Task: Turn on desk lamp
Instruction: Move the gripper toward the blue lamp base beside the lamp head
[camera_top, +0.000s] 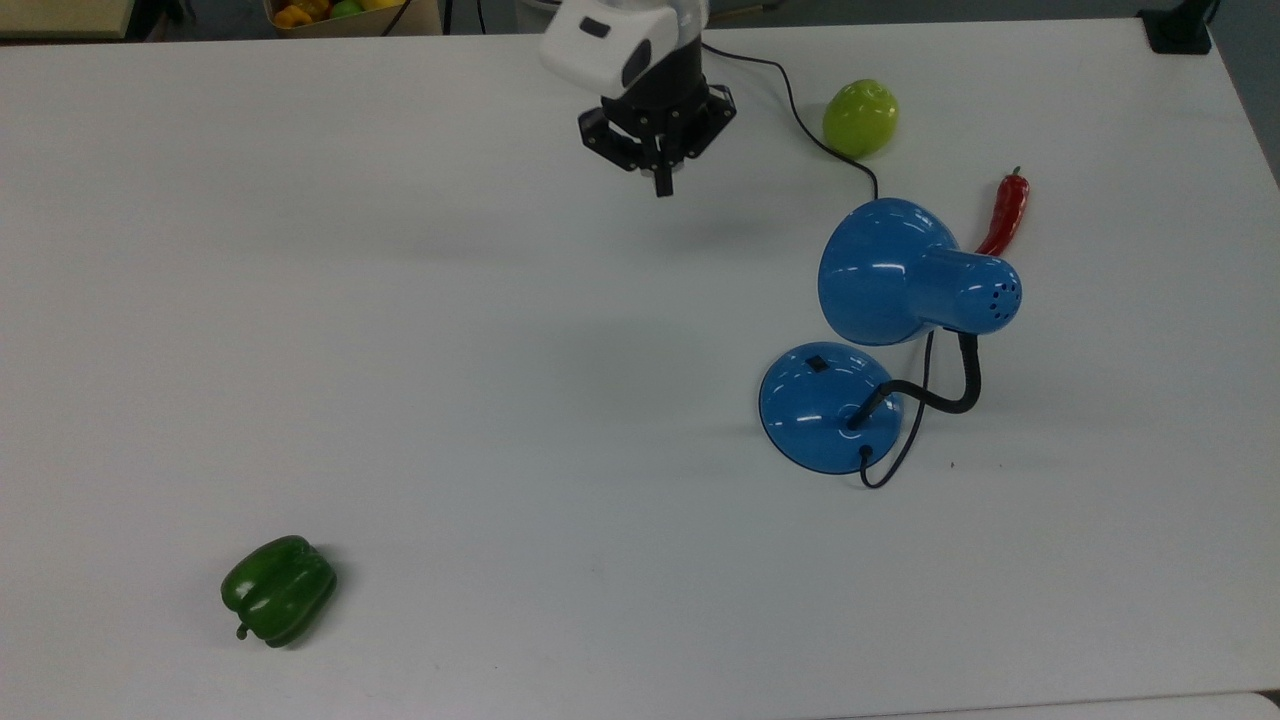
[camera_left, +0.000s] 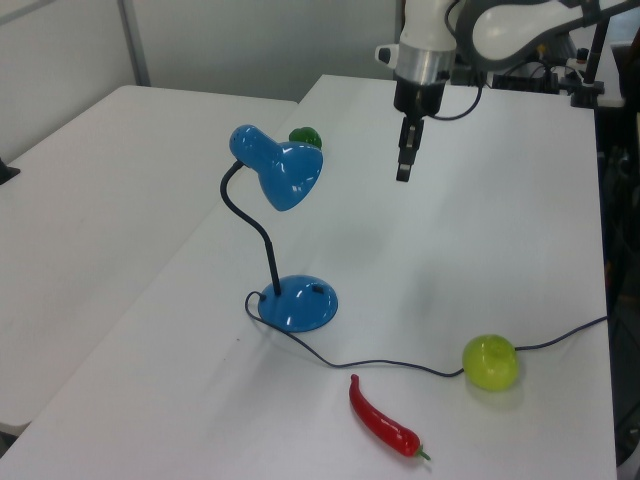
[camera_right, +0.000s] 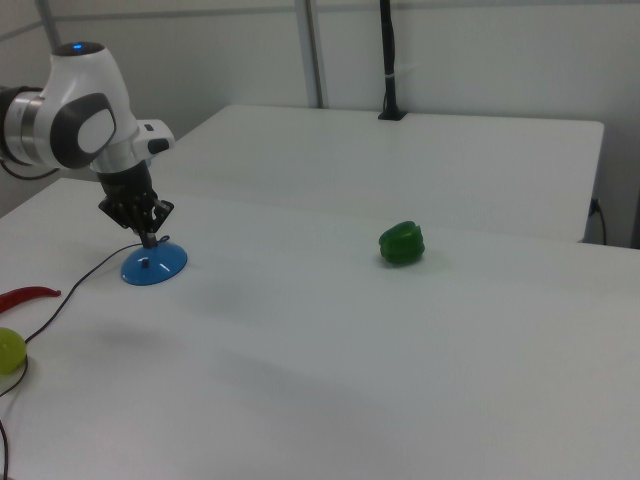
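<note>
The desk lamp is glossy blue. Its bell shade (camera_top: 885, 272) hangs on a black bendy neck above the round base (camera_top: 815, 405), which carries a small black switch (camera_top: 817, 363). In the left view the shade (camera_left: 285, 172) stands over the base (camera_left: 298, 303). My gripper (camera_top: 661, 185) hovers above the table, up and to the top view's left of the shade, apart from the lamp. Its fingers are shut with nothing between them. In the left view the gripper (camera_left: 403, 172) points down to the right of the shade. In the right view it (camera_right: 150, 240) overlaps the base (camera_right: 154, 265).
The black cord (camera_top: 790, 95) runs from the lamp past a yellow-green fruit (camera_top: 860, 117) toward the table's far edge. A red chili (camera_top: 1005, 212) lies behind the shade. A green bell pepper (camera_top: 278, 590) sits at the top view's lower left. A box of fruit (camera_top: 340, 12) stands beyond the table.
</note>
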